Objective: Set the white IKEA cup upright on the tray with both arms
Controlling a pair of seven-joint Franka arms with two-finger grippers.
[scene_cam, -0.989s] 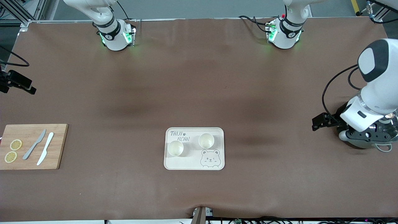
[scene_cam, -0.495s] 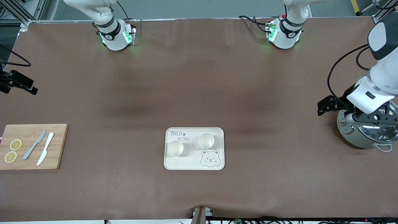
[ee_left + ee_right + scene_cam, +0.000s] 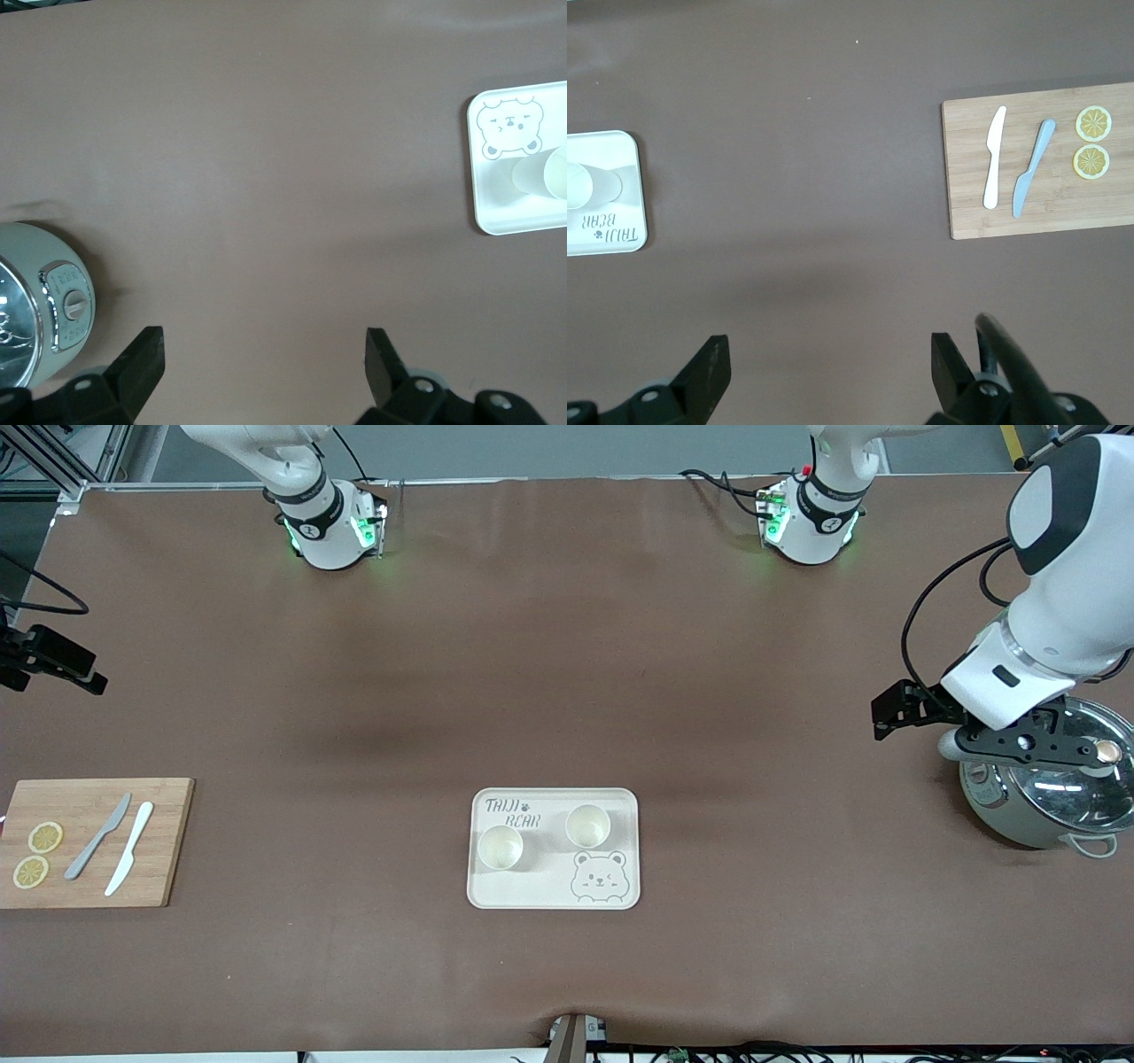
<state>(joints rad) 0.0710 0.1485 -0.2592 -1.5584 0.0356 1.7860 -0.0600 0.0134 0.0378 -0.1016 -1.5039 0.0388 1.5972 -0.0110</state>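
Observation:
The cream tray with the bear drawing lies mid-table, nearer the front camera. Two white cups stand upright on it: one toward the right arm's end, the other toward the left arm's end. The left wrist view shows the tray and a cup from afar; the right wrist view shows the tray and a cup. My left gripper hangs open and empty over the cooker's edge. My right gripper is open and empty, high over bare table.
A rice cooker with a shiny lid stands at the left arm's end of the table, also in the left wrist view. A wooden cutting board at the right arm's end carries two knives and two lemon slices.
The left arm has lifted away from the top of the rice cooker and swung toward the robots' side. The cups, the tray and the right arm have stayed put.

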